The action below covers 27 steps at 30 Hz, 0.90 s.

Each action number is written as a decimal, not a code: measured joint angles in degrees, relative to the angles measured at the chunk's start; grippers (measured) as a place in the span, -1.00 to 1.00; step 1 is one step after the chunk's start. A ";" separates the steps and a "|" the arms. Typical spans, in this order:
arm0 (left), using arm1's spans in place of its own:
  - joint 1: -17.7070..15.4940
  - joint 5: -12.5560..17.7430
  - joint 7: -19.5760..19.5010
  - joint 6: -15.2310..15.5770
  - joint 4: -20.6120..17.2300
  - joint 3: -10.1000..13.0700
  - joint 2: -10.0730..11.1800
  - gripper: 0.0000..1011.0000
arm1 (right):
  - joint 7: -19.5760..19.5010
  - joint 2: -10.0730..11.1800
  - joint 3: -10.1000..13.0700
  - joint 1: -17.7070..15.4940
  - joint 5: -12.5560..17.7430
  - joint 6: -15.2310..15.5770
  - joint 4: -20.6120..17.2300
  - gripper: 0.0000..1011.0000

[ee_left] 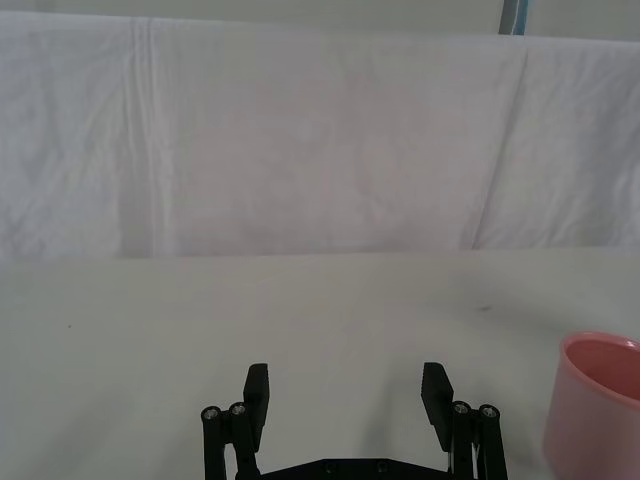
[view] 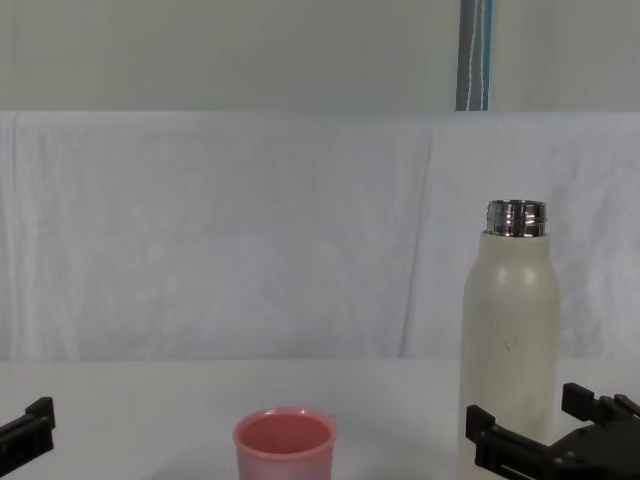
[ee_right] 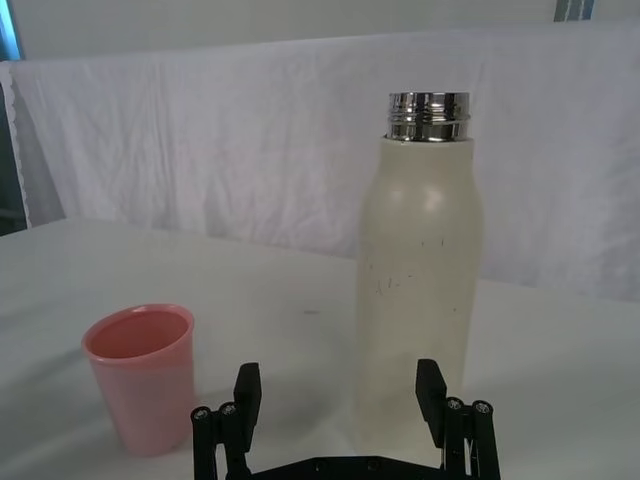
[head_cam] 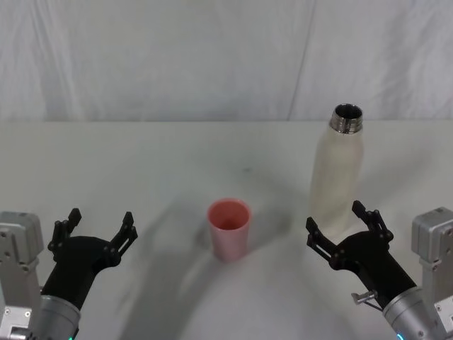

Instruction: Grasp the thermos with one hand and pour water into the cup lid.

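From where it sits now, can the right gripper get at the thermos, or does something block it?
Probably yes: the right gripper is open just in front of the upright thermos, nothing between them; the cup lid stands off to its left.

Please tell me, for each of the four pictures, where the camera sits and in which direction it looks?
Head: high, looking down at the thermos, cup lid, left claw and right claw.
Chest: low, looking across the table; claw tips at both lower corners.
Left wrist: behind the open left claw, cup lid at the edge.
Right wrist: behind the open right claw, facing the thermos.
Shared: all four show the cup lid.
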 joint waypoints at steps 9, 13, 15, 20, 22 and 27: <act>0.00 0.00 0.00 0.00 0.00 0.00 0.00 0.98 | 0.00 -0.02 -0.02 -0.06 -0.12 0.01 -0.04 0.98; 0.00 0.00 0.00 0.00 0.00 0.00 0.00 0.98 | 0.00 -0.02 -0.03 -0.07 -0.19 0.00 -0.06 0.98; 0.00 0.00 0.00 0.00 0.00 0.00 0.00 0.98 | 0.00 -0.02 -0.03 -0.08 -0.21 -0.01 -0.07 0.98; 0.00 0.00 0.00 0.00 0.00 0.00 0.00 0.98 | 0.00 -0.02 -0.03 -0.10 -0.26 -0.02 -0.10 0.98; 0.00 0.00 0.00 0.00 0.00 0.00 0.00 0.98 | 0.00 -0.02 -0.03 -0.12 -0.27 -0.03 -0.11 0.98; 0.00 0.00 0.00 0.00 0.00 0.00 0.00 0.98 | 0.00 -0.02 -0.03 -0.13 -0.29 -0.04 -0.14 0.98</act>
